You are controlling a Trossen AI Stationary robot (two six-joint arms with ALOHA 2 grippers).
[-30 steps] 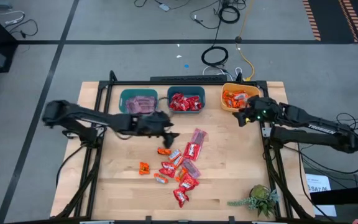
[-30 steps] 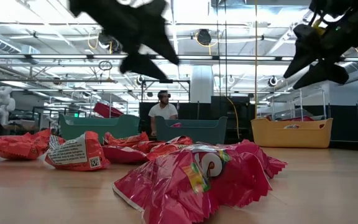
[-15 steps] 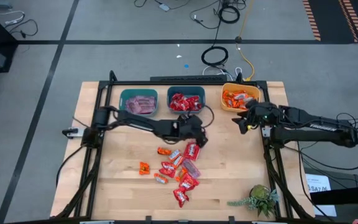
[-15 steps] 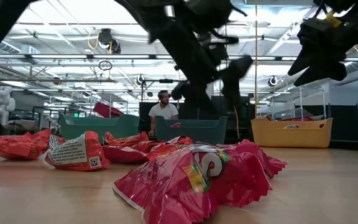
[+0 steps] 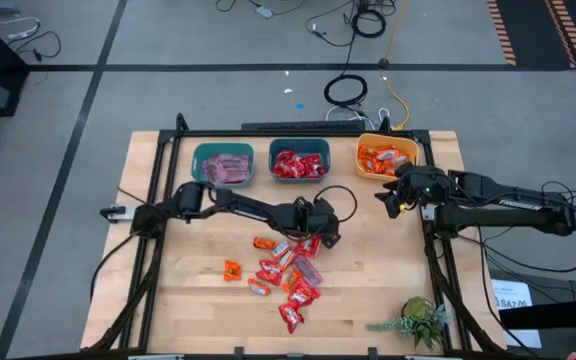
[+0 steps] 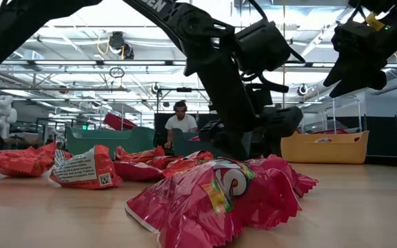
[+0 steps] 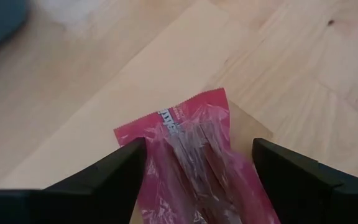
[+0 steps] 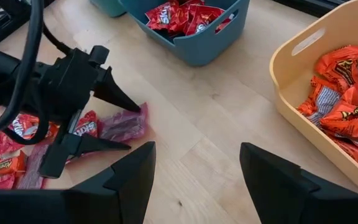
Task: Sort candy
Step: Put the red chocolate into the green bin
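Item: left gripper (image 7: 194,163) wide open astride a pinkish-mauve candy (image 7: 197,155) (nothing held); I close squarely, mid-wrapper, before lifting.

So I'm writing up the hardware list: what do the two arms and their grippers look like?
Both arms are black, jointed tubes. The left gripper has two tapering, pointed black fingers and a looping black cable. The right gripper has tapering, pointed black fingers; its arm carries white lettering and a small green light.

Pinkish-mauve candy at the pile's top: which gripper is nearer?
Left. The left gripper has its open fingers astride the pinkish-mauve candy; the right gripper hangs beside the yellow bin.
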